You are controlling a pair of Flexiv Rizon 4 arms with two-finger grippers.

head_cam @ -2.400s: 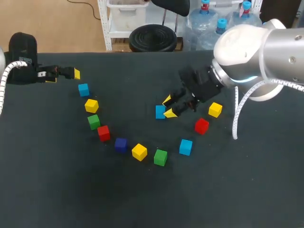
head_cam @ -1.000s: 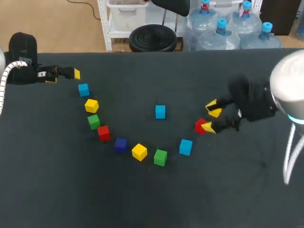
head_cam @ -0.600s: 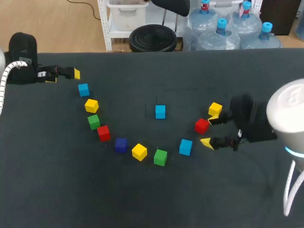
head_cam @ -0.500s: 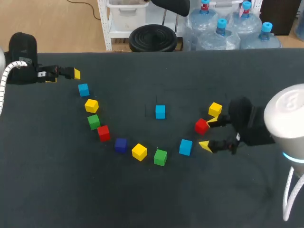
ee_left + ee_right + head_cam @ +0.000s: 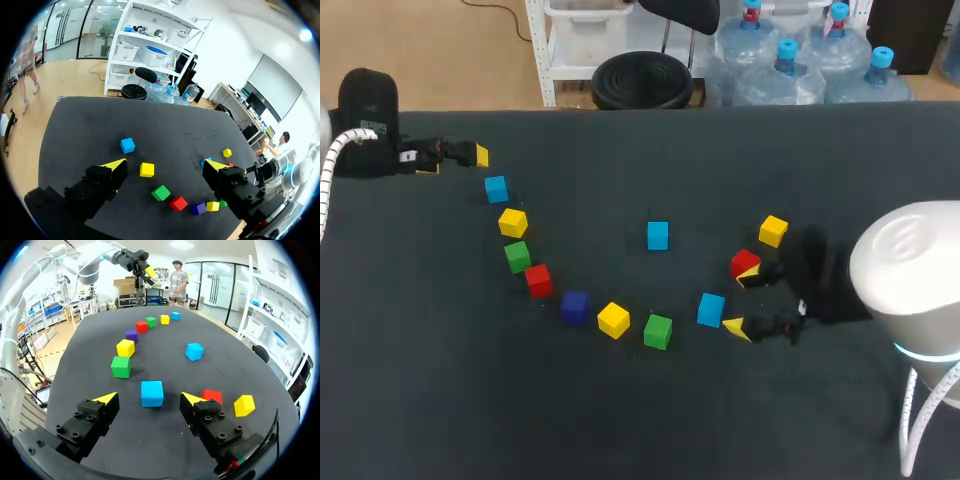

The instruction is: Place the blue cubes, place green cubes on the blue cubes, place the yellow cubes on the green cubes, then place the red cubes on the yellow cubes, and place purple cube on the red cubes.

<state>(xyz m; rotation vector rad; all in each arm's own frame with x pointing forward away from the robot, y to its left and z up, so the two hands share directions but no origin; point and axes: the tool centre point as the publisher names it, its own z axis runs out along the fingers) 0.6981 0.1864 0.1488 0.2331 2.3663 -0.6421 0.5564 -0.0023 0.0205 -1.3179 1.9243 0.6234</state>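
The black bench (image 5: 620, 430) carried eleven cubes, all lying singly on its surface. Ten of them formed a loose arc from near the far left corner, down towards the near edge, and up again on the right. From the left end the arc ran: light blue cube (image 5: 496, 188), first yellow cube (image 5: 513, 222), first green cube (image 5: 517, 256), first red cube (image 5: 538, 280), purple cube (image 5: 574, 305), second yellow cube (image 5: 613, 320), second green cube (image 5: 658, 331), near blue cube (image 5: 711, 309), second red cube (image 5: 744, 263) and third yellow cube (image 5: 772, 230). The lone blue cube (image 5: 658, 236) sat apart inside the arc, around the bench's middle. The right hand (image 5: 741, 300), reaching in from the right edge, was low over the bench with its fingers spread wide and gripping nothing. The near blue cube lay just ahead of the gap between them, touching neither, and the second red cube was close beside one finger. The left hand (image 5: 455, 160) hung over the far left corner, also spread open, near the light blue cube but apart from it.
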